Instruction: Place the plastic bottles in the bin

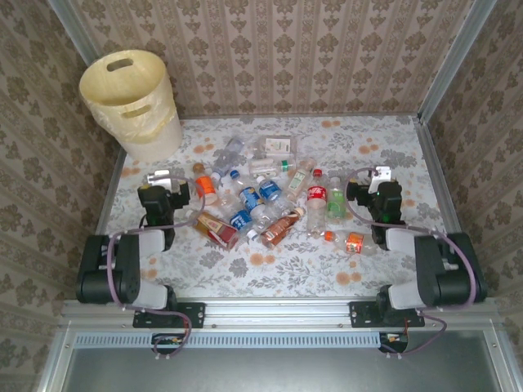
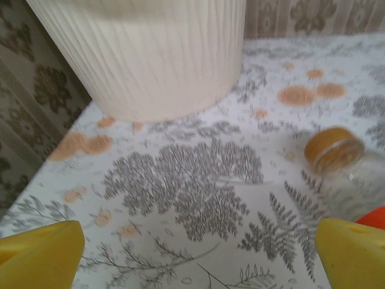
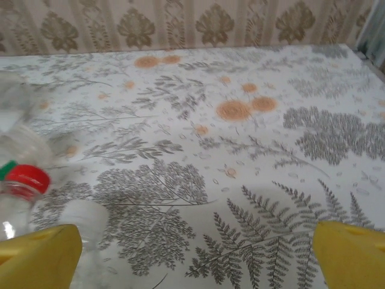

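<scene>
Several plastic bottles (image 1: 261, 200) lie in a loose heap across the middle of the table, with red, blue, orange, green and white labels and caps. The pale yellow bin (image 1: 131, 102) stands upright in the far left corner. My left gripper (image 1: 161, 175) is at the heap's left end, pointing at the bin (image 2: 150, 54); it is open (image 2: 195, 259) over bare cloth, with an orange-capped bottle (image 2: 334, 147) off to its right. My right gripper (image 1: 377, 174) is at the heap's right end. It is open (image 3: 195, 259) over bare cloth, with a red-capped bottle (image 3: 25, 179) and a white-capped bottle (image 3: 81, 217) beside its left finger (image 3: 39, 256).
A floral cloth (image 1: 270, 269) covers the table. Patterned walls (image 1: 270, 49) close it in at the back and both sides, with metal rails along the left edge (image 1: 110, 192) and right edge (image 1: 437, 180). One orange-labelled bottle (image 1: 351, 242) lies apart beside the right arm.
</scene>
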{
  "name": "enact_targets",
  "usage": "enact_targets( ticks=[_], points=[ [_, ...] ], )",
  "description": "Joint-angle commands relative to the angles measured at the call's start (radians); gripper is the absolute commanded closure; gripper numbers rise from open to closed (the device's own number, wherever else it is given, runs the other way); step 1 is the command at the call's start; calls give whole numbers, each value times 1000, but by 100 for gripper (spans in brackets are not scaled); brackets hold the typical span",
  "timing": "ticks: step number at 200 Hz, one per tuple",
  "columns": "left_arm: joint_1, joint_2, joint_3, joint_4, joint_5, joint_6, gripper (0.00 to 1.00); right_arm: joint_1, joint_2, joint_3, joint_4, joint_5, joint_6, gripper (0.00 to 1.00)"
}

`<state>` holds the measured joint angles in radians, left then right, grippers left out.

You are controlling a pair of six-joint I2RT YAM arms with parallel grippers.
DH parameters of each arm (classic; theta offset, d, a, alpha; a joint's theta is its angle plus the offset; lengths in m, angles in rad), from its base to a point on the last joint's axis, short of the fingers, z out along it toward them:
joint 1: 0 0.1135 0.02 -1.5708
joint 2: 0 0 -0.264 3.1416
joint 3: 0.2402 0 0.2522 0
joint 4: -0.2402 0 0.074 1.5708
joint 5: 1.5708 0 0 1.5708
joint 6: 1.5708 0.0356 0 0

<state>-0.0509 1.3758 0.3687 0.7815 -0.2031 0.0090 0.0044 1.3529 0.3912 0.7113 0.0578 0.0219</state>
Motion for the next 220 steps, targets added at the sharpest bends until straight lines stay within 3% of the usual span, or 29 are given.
enact_targets(
  ticks=[1,36,66,83,130,159,191,220],
  points=[
    [2,-99,24,-105,-40,-9,0,-4,-113,66,-239,-75,-77,0],
    [2,-202,148,-398,-125,-161,0,-4,-244,97,-452,-160,-141,0],
    [0,-232,266,-587,-178,-369,0,-1,-272,267,-922,-364,-325,0],
    [-1,-245,302,-627,-153,-430,0,5,-251,351,-1162,-388,-405,0],
    [0,-276,386,-818,-226,-537,0,123,-234,421,-1541,-194,-520,0],
    [11,-297,395,-841,-155,-534,0,150,-188,416,-1673,-63,-582,0],
    [11,-320,386,-848,-119,-546,0,157,-185,377,-1664,42,-652,0],
    [11,-328,369,-841,-111,-544,0,199,-130,298,-1529,187,-725,0]
  ],
)
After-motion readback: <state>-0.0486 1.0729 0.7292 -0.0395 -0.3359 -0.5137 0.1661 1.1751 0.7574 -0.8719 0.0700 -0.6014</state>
